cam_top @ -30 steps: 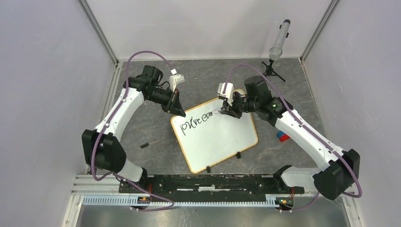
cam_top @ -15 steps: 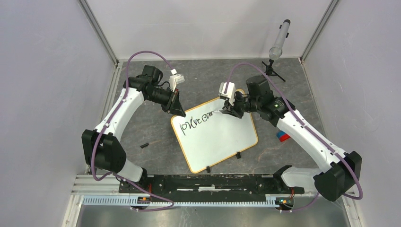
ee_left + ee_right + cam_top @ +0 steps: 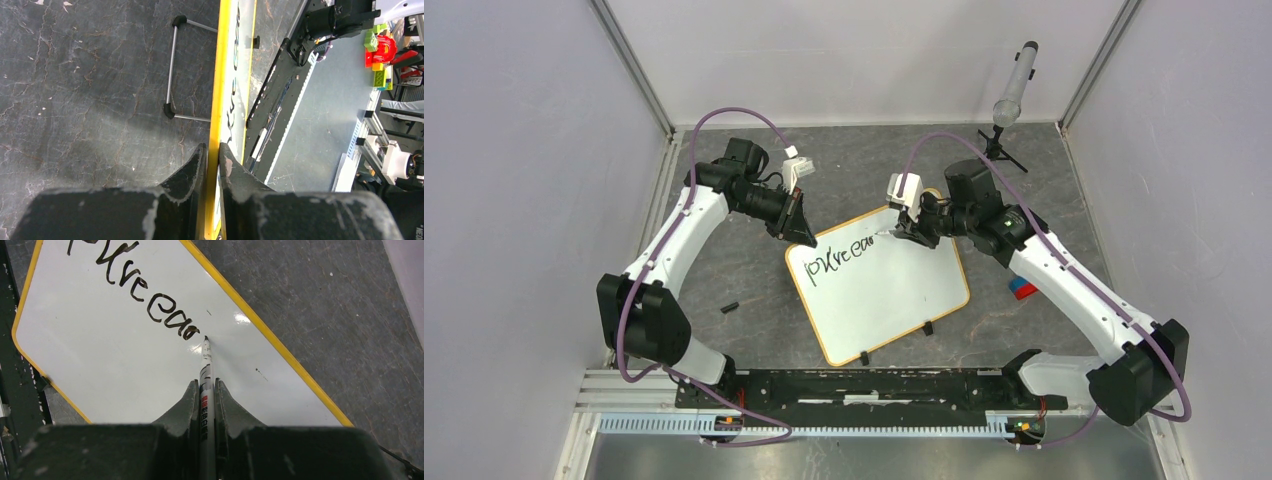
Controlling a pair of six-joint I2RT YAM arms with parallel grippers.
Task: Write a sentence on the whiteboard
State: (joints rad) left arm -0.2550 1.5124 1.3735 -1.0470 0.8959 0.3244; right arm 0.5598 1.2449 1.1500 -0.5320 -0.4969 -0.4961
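Leftmost, one small black piece [image 3: 729,307] lies alone on the dark table [image 3: 744,270]. Next, the left gripper [image 3: 212,150] is pinched onto the far-left edge of the single whiteboard [image 3: 884,300], one finger on each face of its yellow-orange frame. The board lies mid-table between the arms, its two black clip feet [image 3: 929,328] on the near edge. One slanted line of black scrawl, the sentence [image 3: 844,260], runs along its upper part. The right gripper [image 3: 205,385] is clamped on one marker [image 3: 206,365], whose tip touches the board just past the last letter. Farther right lies one red-and-blue block [image 3: 1021,290].
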